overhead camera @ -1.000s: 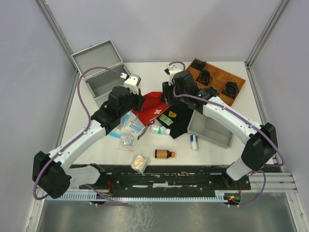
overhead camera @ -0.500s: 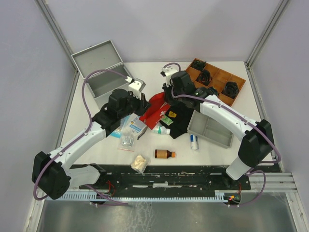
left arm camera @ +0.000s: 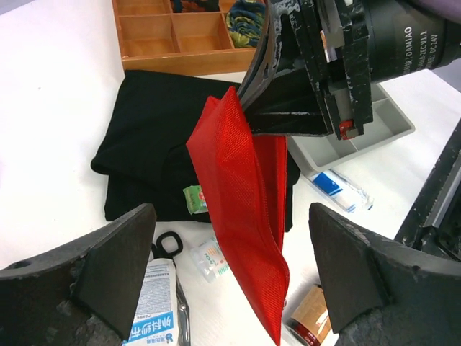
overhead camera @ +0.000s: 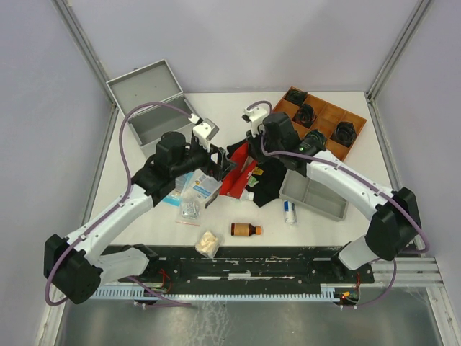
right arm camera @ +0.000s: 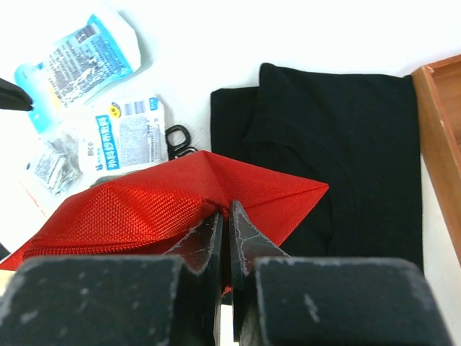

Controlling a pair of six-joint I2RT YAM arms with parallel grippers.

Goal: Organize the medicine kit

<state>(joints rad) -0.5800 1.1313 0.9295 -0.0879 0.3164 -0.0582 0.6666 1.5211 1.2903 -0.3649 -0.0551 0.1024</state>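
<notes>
The medicine kit (overhead camera: 144, 85), a silver-grey metal case, stands open at the back left with nothing visible inside. My right gripper (overhead camera: 239, 151) is shut on the top fold of a red pouch (overhead camera: 236, 173), which hangs edge-down above the table. In the right wrist view the fingertips (right arm camera: 225, 209) pinch the red pouch (right arm camera: 137, 205) tightly. My left gripper (overhead camera: 218, 160) is open just left of the pouch. In the left wrist view the open left gripper (left arm camera: 230, 220) straddles the hanging pouch (left arm camera: 245, 209) without touching it.
A black folded cloth (overhead camera: 268, 182) lies under the pouch. A grey plastic tray (overhead camera: 317, 196) and a wooden tray (overhead camera: 324, 119) are to the right. Blue-white packets (overhead camera: 194, 189), an amber bottle (overhead camera: 245, 230), a small white bottle (overhead camera: 289, 211) and black scissors (left arm camera: 167, 244) lie nearby.
My left gripper has opened and let go of the red pouch. My right gripper has shut on the pouch, so it hangs on edge.
</notes>
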